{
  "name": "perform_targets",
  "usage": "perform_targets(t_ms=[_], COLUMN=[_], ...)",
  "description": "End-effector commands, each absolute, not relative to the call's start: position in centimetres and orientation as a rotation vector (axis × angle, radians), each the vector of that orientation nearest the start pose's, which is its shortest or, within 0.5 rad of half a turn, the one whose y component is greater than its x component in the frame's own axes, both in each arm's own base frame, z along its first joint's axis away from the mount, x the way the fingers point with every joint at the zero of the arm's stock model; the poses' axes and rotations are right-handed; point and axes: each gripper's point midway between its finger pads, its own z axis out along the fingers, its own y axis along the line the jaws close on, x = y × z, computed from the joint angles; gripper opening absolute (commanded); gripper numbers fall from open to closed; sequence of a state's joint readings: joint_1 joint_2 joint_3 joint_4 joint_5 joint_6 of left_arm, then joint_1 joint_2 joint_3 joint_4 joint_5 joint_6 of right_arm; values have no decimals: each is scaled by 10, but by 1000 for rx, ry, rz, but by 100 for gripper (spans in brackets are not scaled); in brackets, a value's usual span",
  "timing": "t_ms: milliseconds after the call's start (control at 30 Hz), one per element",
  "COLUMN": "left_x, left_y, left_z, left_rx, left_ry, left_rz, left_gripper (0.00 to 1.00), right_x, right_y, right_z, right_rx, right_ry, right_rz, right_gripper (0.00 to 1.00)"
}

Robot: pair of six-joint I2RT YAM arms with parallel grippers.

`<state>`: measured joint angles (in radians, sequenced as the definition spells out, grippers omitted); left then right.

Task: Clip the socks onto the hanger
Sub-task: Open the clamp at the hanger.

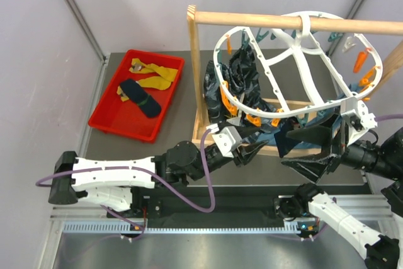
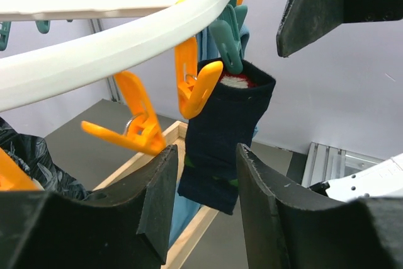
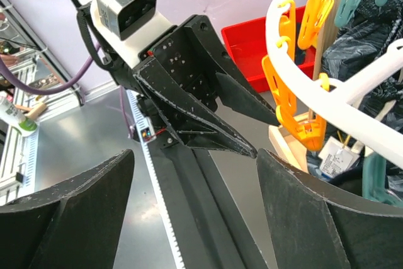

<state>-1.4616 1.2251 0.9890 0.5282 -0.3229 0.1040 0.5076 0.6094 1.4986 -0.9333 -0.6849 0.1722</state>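
Socks point(image 1: 140, 97) in red tray point(image 1: 106, 110); left end effector point(image 2: 206, 155), right end effector point(image 3: 195, 155) spread, empty.

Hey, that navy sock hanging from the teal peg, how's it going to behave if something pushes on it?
The navy sock is soft fabric hanging limp, so it will probably swing or fold rather than resist. The teal peg grips just its top edge, so a firm downward tug might slip it free.

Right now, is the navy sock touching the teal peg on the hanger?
Touching. The left wrist view shows the teal peg pinching the navy sock at its top.
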Motion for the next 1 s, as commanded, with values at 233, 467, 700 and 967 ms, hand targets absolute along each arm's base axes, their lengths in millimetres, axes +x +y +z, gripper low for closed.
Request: perform_targets(t_ms=[233,467,700,967], left_x=[96,87,99,119], left_y=[-427,-434,-437,-443], left_z=[411,416,419,414], left_rx=[738,769,746,691], left_ry=[1055,1028,1036,1098], left_rz=[-997,-1044,-974,-873], left_gripper=[48,47,58,64], right_x=[45,49,46,45], right_y=[164,165,163,163], right_z=[451,446,448,449], right_rx=[-826,-826,-821,-821], right_ry=[1464,1482,1471,1468], right_rz=[1102,1089,1088,1090], right_gripper=[75,74,74,74])
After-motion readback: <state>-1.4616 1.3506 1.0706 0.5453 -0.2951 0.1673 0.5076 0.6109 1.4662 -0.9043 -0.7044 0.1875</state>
